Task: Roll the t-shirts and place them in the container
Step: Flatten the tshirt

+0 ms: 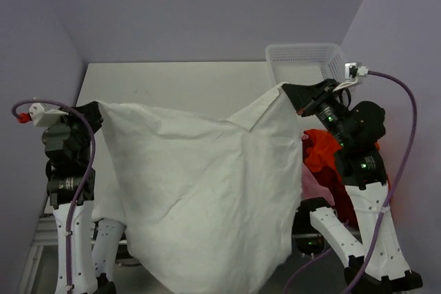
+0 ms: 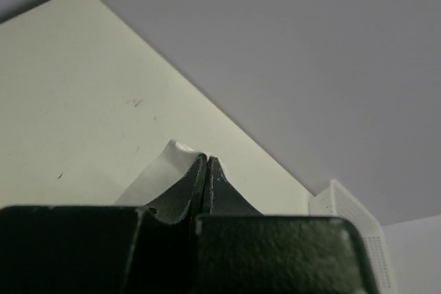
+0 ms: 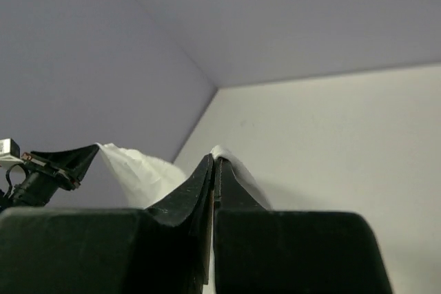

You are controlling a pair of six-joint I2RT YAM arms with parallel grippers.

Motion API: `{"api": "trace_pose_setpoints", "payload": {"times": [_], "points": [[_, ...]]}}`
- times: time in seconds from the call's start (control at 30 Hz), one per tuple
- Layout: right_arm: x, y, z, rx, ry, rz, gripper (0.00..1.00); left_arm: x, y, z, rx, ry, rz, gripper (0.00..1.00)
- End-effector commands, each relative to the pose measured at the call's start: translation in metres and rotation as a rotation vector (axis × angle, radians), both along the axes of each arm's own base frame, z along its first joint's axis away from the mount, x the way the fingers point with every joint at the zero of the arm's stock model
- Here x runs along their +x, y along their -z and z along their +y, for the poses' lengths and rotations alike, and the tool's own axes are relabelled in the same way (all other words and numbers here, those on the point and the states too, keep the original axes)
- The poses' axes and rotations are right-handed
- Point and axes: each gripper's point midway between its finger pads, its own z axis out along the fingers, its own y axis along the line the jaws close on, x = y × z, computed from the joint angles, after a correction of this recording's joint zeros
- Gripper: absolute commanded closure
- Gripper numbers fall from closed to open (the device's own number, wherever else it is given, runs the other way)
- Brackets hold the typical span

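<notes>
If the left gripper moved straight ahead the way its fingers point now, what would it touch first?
Probably the bare table, short of the back wall; the basket lies off to the right.

Left gripper (image 2: 207, 160): its two black fingers (image 2: 187, 189) are pressing tightly together, tips pointing up.
White soft cloth t-shirt (image 2: 160, 171): a folded edge is sitting pinched at the fingertips and trailing down-left.
Off-white flat table (image 2: 83, 87): is stretching out behind the cloth.
White plastic mesh basket (image 2: 350, 206): is showing at lower right.
</notes>
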Motion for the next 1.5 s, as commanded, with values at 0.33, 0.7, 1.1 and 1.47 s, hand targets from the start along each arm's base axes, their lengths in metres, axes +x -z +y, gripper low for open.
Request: {"api": "trace_pose_setpoints", "payload": {"times": [0.33, 0.7, 1.1, 1.47], "points": [[0.106, 0.123, 0.022, 0.109, -0.028, 0.142, 1.0, 0.076, 0.104, 0.036, -0.21, -0.168, -0.041, 1.0], [0.233, 0.176, 0.041, 0.114, -0.009, 0.293, 1.0, 0.171, 0.158, 0.039, -0.233, -0.127, 0.087, 1.0], [0.383, 0.171, 0.071, 0.132, -0.055, 0.292, 1.0, 0.273, 0.193, 0.049, -0.239, -0.085, 0.133, 1.0], [0.41, 0.146, 0.06, 0.09, -0.008, 0.29, 0.12, 0.309, 0.19, 0.052, -0.226, 0.013, 0.381, 0.02]]}}
